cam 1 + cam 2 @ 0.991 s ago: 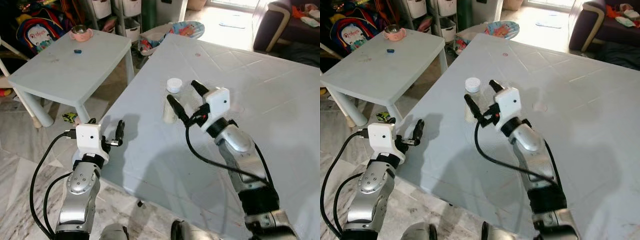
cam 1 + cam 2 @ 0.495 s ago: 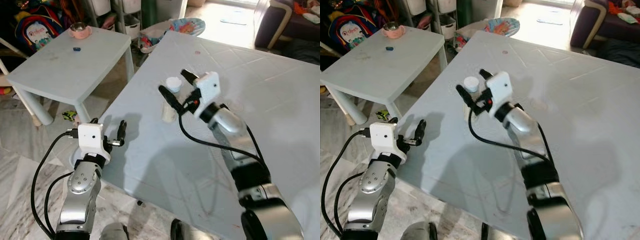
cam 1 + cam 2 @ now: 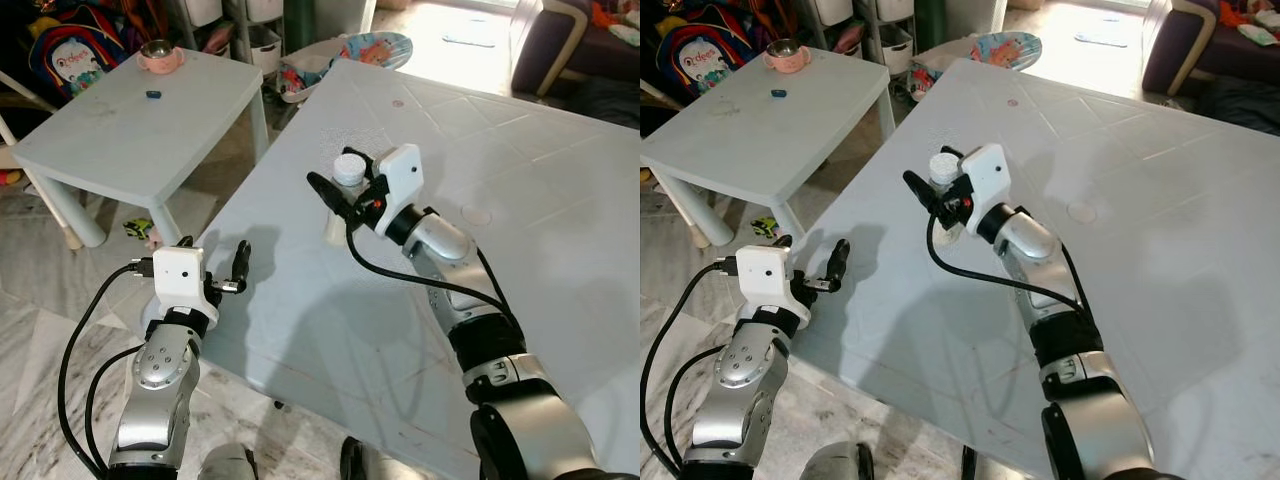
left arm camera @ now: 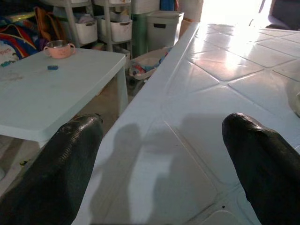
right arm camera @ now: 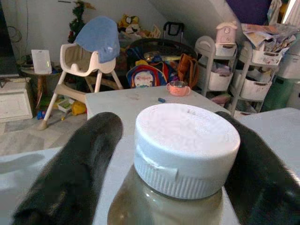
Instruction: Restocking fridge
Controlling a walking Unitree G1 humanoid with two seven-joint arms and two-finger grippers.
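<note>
Pale blue-grey plastic makes up both surfaces here. At far left a small table (image 3: pixel 130 130) carries a pink bowl (image 3: pixel 160 58) and a tiny blue piece (image 3: pixel 154 95), with a colourful backpack (image 3: pixel 62 52) behind it and white storage shelves (image 4: pixel 101 26) further back. Grey marbled floor (image 3: pixel 40 320) runs beneath.

The left pincer (image 3: pixel 236 268) hangs at the near left edge of the large table (image 3: pixel 480 180), fingers spread apart with nothing between them.

The large table has a moulded diamond pattern and bright sun on its far end. Near its left-centre stands a bottle (image 3: pixel 342 205) with a white cap (image 5: pixel 186 145), holding a pale brownish liquid. The right pincer (image 3: pixel 345 183) sits around the cap, one finger (image 5: pixel 70 173) on each side, spread and not clearly pressing on it; whether they touch is hard to tell.

A high chair (image 5: pixel 89 61) and toys crowd the far room. At far right, a dark sofa (image 3: pixel 570 50) is cut off by the frame.
</note>
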